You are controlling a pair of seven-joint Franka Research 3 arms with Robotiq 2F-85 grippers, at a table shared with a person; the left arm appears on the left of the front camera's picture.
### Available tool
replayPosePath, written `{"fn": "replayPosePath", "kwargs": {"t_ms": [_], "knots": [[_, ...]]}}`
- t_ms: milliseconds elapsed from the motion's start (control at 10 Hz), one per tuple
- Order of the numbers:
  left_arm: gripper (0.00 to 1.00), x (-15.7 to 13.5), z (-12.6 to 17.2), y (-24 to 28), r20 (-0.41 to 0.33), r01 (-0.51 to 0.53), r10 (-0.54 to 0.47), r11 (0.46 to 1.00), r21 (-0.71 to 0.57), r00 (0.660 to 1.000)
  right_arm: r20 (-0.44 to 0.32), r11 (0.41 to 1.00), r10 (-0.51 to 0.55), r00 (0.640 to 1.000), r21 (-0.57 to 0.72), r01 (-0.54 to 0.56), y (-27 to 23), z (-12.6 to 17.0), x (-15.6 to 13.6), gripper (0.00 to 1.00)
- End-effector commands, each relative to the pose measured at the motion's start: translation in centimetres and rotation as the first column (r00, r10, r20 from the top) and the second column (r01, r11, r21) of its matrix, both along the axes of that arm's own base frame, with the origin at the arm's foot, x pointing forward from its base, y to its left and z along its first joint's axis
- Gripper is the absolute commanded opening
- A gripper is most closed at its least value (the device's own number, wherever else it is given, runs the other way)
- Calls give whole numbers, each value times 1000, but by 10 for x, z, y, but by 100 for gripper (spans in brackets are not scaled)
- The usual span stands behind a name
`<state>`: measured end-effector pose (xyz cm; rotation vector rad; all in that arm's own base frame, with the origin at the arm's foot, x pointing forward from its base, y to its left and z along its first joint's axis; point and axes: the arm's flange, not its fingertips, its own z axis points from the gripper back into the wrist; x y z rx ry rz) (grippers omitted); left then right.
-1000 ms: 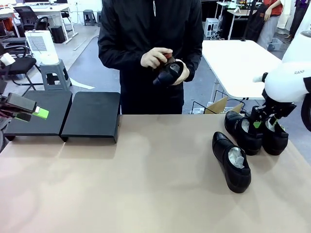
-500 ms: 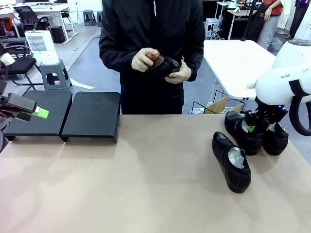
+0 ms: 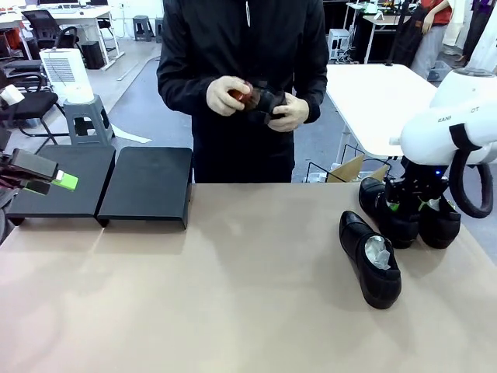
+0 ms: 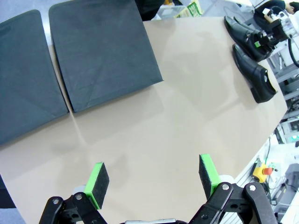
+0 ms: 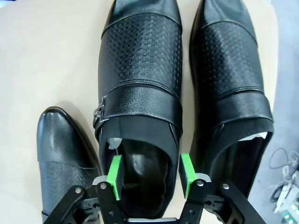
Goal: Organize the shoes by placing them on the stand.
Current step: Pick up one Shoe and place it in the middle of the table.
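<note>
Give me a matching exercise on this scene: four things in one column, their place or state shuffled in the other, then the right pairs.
Things:
1. left gripper
2. right gripper
3. stand
4. fourth shoe

Places or states:
A. held in the person's hands, off the table
B. open, just over the heel opening of the middle shoe
C. open, above bare tabletop
D. on the table's left, at its far edge, no shoe on it

Pairs: 1-C, 2-B, 3-D, 4-A.
</note>
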<state>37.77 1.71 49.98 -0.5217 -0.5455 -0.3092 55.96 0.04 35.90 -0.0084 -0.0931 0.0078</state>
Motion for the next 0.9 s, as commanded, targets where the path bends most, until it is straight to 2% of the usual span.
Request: {"fn": "replayPosePath", "kwargs": {"t_ms": [0, 400, 500, 800], "knots": [[100, 0, -1, 1, 11, 18, -17, 1000, -19, 1000, -24, 1000, -6, 1000, 21, 6, -3, -3, 10, 63], [100, 0, -1, 1, 11, 18, -17, 1000, -19, 1000, -45, 1000, 17, 999, 15, -16, -8, -13, 14, 63], [100, 0, -1, 1, 11, 18, -17, 1000, -19, 1000, -31, 1000, 30, 999, -6, -30, -10, -15, 15, 63], [100, 0, -1, 1, 11, 18, -17, 1000, -19, 1000, -29, 999, 42, 999, 6, -42, -12, -16, 17, 9]]}}
